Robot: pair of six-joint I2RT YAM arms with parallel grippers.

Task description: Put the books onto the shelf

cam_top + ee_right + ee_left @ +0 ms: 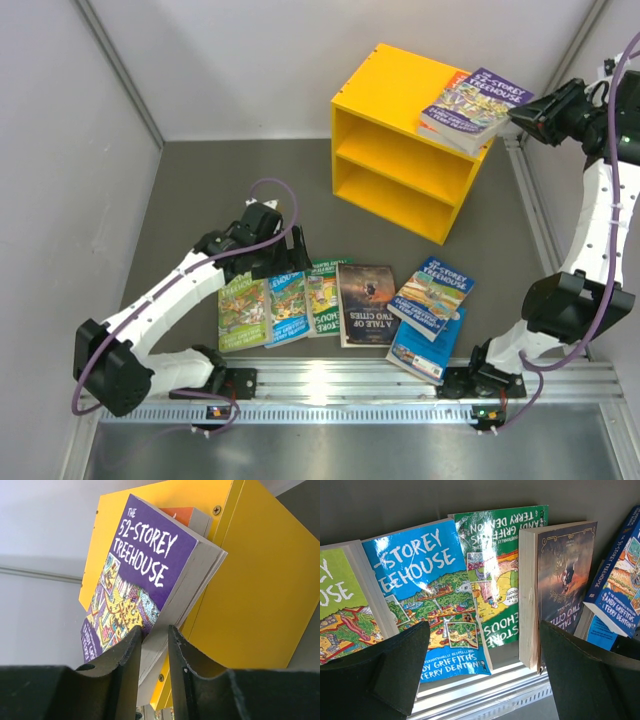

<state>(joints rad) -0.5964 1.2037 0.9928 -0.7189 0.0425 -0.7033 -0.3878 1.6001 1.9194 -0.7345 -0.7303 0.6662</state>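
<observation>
Two of the eight books are up so far, and both lie on the roof of the yellow shelf rather than in a compartment. The purple 52-Storey Treehouse book rests on an orange book and overhangs the shelf's edge toward the right gripper. That gripper's jaws are drawn in to a narrow slit, their tips against the middle of the purple book's long page edge. In the top view both compartments, ahead of and below the gripper, look bare.

The left gripper hangs wide open and empty over the row of books on the table. Between its fingers lie the blue Storey Treehouse book and, just beside it, a dark green Treehouse book. A lime-green book lies past its left finger and A Tale of Two Cities past its right. Further right a second blue Treehouse book lies on a plain blue book.

By my count six books are left on the table, so most of the job remains
</observation>
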